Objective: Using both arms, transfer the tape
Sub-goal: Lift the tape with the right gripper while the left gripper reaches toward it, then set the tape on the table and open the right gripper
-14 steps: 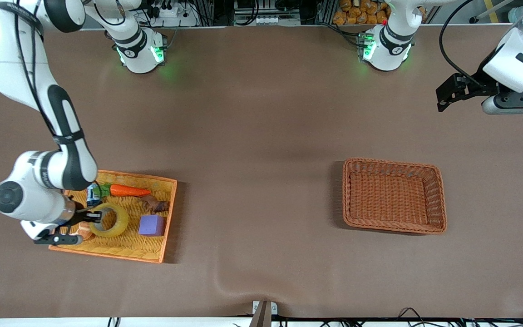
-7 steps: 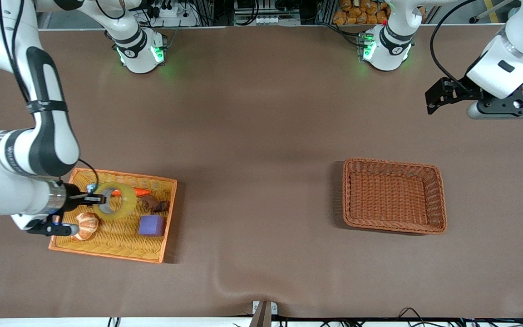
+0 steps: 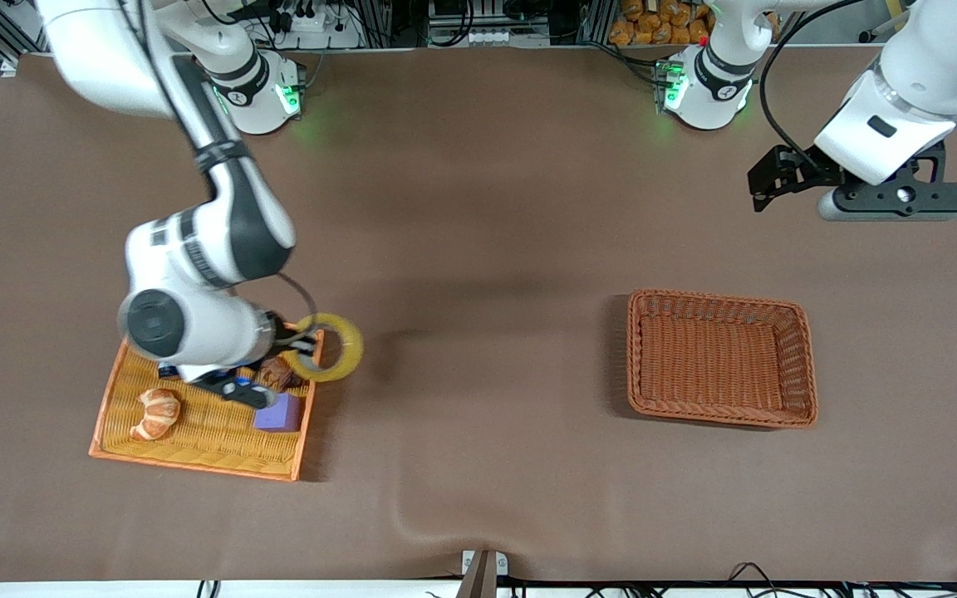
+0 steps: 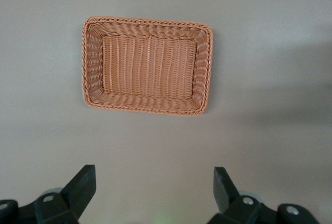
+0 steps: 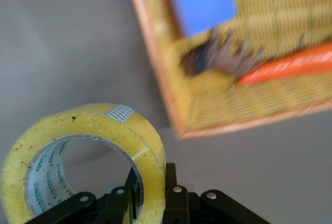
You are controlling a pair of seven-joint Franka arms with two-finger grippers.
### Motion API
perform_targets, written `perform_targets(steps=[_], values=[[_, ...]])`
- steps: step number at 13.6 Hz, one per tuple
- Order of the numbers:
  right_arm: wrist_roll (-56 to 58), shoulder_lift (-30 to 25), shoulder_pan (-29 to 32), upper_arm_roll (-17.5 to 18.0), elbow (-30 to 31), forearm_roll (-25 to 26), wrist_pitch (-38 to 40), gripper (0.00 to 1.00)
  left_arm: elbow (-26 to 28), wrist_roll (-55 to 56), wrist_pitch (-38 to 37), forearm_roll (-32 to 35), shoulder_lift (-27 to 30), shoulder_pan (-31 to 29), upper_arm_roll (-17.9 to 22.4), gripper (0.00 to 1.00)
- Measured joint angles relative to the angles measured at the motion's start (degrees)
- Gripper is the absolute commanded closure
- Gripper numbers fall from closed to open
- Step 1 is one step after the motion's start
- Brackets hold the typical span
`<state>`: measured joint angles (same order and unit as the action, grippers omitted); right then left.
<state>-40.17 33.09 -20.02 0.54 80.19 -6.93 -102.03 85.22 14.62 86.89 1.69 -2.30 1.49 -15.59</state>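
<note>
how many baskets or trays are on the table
2. The orange tray lies toward the right arm's end, with food items and a purple cube in it; the brown basket lies toward the left arm's end.

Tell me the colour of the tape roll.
Translucent yellow tape roll; clearest in the right wrist view.

Right arm [image 3: 196, 249] reaches down from its base, elbow bent, forearm angled toward the front camera; wrist turned sideways. Right gripper [image 3: 306, 342] is up in the air, fingers [image 5: 171, 195] clamped tight on the wall of the tape [image 3: 331, 347] (one finger inside the ring, one outside), carried roughly flat.

Left arm [image 3: 902, 91] held high toward its own end of the table. Left gripper [image 3: 769, 176] hangs in the air, jaws spread wide, holding nothing; black fingertips [image 4: 83, 185] well apart.
</note>
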Motion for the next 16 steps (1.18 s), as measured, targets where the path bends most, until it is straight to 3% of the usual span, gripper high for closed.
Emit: perform_targets(steps=[4,11,12,13,14,16], values=[[-15.02,1.19,-8.8,0.01,0.95,-0.03,-4.26,1.0,0.1,1.8,2.33,-0.04,-3.08,1.13,-1.48,0.0],[-32.89,8.77,-19.44,-0.02,3.57,-0.05,-21.97,1.0,0.19,11.69,10.26,-0.05,-9.76,7.68,-1.8,0.0],[-34.17,9.61,-20.42,-0.04,3.57,-0.05,-23.62,0.84,0.22,12.86,11.5,-0.08,-10.63,8.26,-1.81,0.0],[-35.12,10.13,-21.06,-0.05,3.56,-0.05,-24.55,0.26,0.29,14.92,12.99,-0.09,-11.6,9.0,-1.81,0.0],[-36.21,10.37,-21.31,-0.08,3.56,-0.11,-24.85,0.0,0.41,17.24,14.24,-0.09,-12.87,10.16,-1.83,0.0],[-38.12,10.38,-21.3,-0.41,3.28,-0.14,-25.01,0.0,0.62,21.47,17.83,1.42,-16.49,13.44,-1.8,0.0]])
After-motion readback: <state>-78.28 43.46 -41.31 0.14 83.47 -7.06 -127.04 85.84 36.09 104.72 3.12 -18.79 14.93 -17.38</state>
